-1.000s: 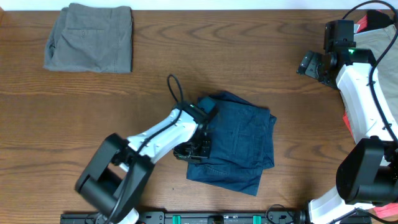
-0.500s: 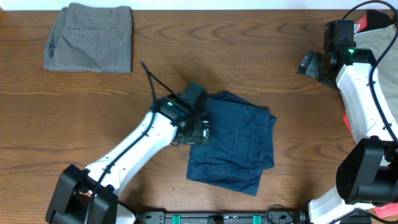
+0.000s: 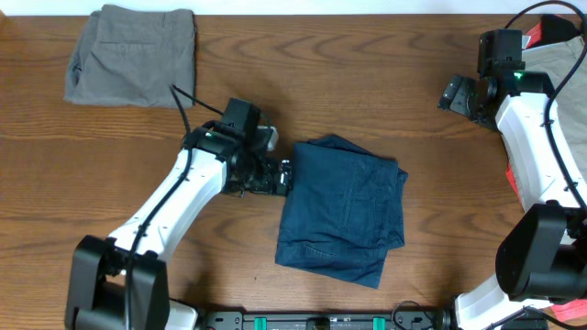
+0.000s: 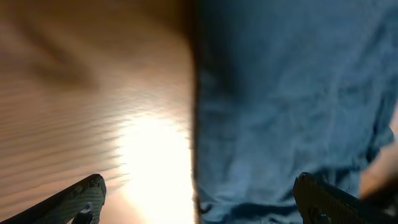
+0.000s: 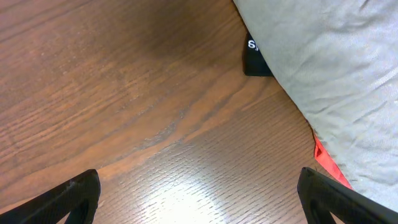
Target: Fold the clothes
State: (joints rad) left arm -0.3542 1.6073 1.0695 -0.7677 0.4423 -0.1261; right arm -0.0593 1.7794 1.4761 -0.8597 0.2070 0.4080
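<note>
Tabletop of dark wood grain carries everything. The white left arm reaches up from the near edge toward the middle, and the white right arm stands along the far right side.

At the centre lie the navy blue shorts, folded into a rough rectangle, a seam and a pocket line showing on top and the lower corners slightly uneven. The grey-green shorts sit folded at the top left corner, well apart from the navy pair. A tan khaki cloth lies at the top right edge, partly behind the right arm.

The left hand is just beside the left edge of the navy blue shorts. From its wrist camera, which is blurred, the fingers are spread wide with that edge running between them, and they hold nothing.

The right hand hangs over bare wood near the tan khaki cloth, fingers spread wide and empty. Its camera shows a black tag with a white letter and a red strip peeking from under the cloth.
</note>
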